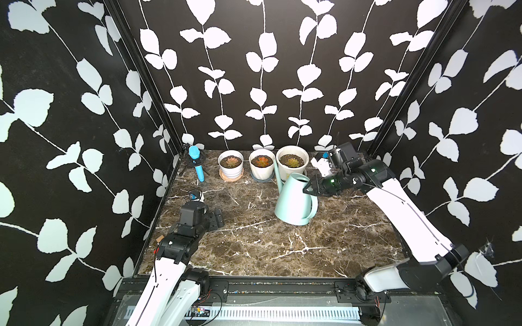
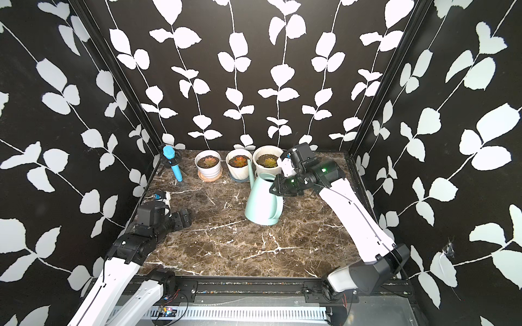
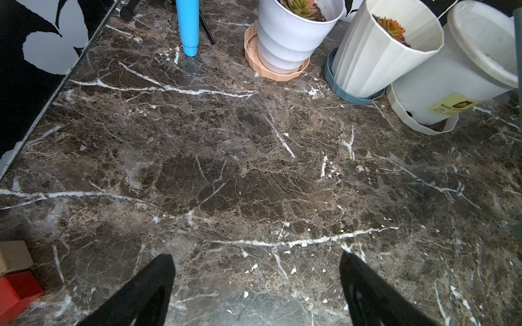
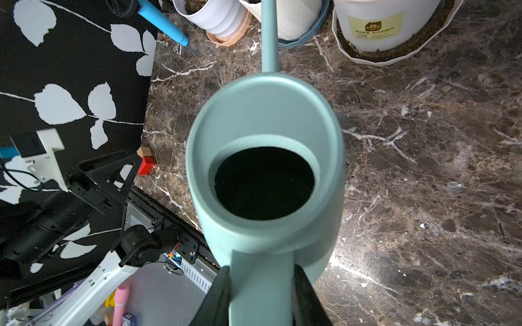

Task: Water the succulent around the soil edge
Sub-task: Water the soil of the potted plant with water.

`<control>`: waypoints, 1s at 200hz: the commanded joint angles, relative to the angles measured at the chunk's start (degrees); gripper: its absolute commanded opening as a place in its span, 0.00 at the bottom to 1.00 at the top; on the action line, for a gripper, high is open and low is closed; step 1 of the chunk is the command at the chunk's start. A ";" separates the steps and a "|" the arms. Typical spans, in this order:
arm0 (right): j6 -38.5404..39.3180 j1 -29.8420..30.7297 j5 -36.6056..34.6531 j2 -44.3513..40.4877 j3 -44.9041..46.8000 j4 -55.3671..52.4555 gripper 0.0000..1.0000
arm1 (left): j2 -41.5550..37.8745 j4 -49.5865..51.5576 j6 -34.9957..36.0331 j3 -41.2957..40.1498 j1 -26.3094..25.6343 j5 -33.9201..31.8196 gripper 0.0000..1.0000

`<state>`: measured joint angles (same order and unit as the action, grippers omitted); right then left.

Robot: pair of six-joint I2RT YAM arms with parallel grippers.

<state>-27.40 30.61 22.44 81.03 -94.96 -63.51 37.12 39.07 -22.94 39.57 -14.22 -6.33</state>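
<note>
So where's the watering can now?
In both top views the watering can is right of centre, in front of the largest pot, its handle clamped in the right gripper.

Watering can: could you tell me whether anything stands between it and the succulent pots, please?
Nothing visible does. The right gripper is shut on the handle of the watering can, the spout points toward the pots, and only bare tabletop lies between.

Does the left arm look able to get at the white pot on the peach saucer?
Likely yes: the left pincer is open and empty, only bare marble table lies between it and the pot, and the watering can held by the right pincer is off to the side.
</note>
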 commanded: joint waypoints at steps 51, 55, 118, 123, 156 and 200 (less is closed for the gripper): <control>2.69 6.65 -4.45 2.38 -4.45 -0.91 0.00 | -0.16 -0.24 -0.18 -0.38 -0.33 -0.68 0.93; 2.83 7.00 -4.90 3.12 -5.41 -1.60 0.00 | -0.15 -0.28 -0.17 -0.39 -0.35 -0.73 0.93; 2.36 8.65 -7.58 9.63 -15.22 -6.54 0.00 | -0.04 -0.15 -0.13 -0.44 -0.55 -0.92 0.93; 2.26 8.67 -7.54 9.94 -15.70 -6.50 0.00 | -0.03 -0.20 -0.09 -0.37 -0.59 -0.89 0.93; 2.00 8.81 -8.06 12.89 -18.51 -6.55 0.00 | 0.11 -0.16 -0.07 -0.41 -0.56 -0.79 0.93; 2.04 9.07 -8.56 16.47 -21.87 -6.22 0.00 | 0.21 -0.14 -0.05 -0.38 -0.59 -0.77 0.93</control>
<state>-25.28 39.11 14.39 96.20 -112.38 -71.44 37.39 39.07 -22.94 39.57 -14.50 -6.68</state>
